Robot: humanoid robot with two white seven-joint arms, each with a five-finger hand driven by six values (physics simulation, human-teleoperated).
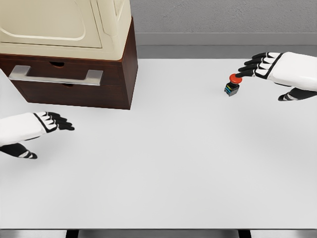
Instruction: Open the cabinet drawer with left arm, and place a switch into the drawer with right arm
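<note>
At the left edge, the left hand (47, 122) hovers with fingers spread, empty, below the cabinet (74, 29) whose drawer (69, 79) is shut. At upper right, the switch (232, 86) stands on the table (163, 163), the open right hand's (267, 67) fingertips (243, 73) at its red cap.

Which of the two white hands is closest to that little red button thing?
The right hand; its fingertips reach the switch, while the left hand hovers far away near the drawer.

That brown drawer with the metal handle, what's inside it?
The drawer is closed, so its inside is hidden. Only its dark wood front and silver handle show, with a cream cabinet above.
</note>
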